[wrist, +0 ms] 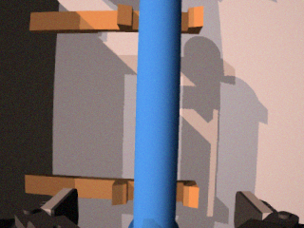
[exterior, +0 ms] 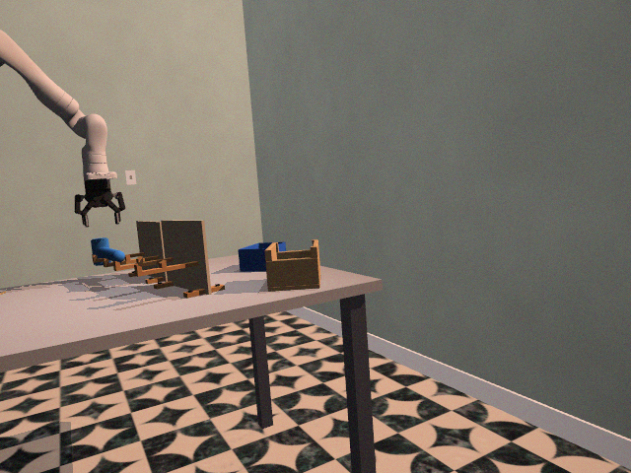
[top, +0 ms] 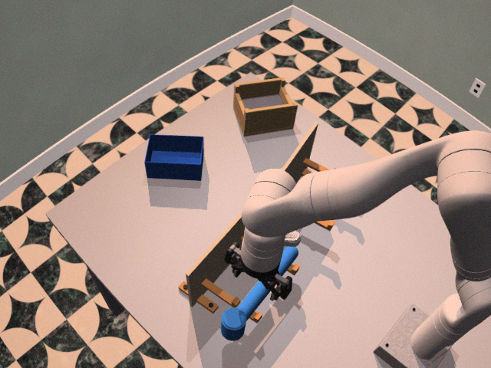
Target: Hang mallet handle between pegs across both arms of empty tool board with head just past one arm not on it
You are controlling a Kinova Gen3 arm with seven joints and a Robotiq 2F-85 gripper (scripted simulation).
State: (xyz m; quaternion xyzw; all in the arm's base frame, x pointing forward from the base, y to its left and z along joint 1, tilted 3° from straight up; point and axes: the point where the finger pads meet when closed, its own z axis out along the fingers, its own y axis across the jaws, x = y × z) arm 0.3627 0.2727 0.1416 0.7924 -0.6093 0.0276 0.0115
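Note:
The blue mallet (top: 253, 297) lies with its handle across both orange arms of the near tool board (top: 214, 253), its head (top: 234, 323) just past the front arm. In the wrist view the handle (wrist: 158, 119) crosses the two arms (wrist: 76, 20) (wrist: 71, 186) between their pegs. My gripper (top: 259, 275) is open and empty, pointing straight down above the middle of the handle, well clear of it in the exterior view (exterior: 99, 216). The empty tool board (top: 301, 152) stands behind, partly hidden by my arm; it also shows in the exterior view (exterior: 185, 254).
A blue bin (top: 174, 156) stands at the table's left. A wooden crate (top: 264, 106) stands at the far edge. My arm's base plate (top: 400, 340) is at the front right corner.

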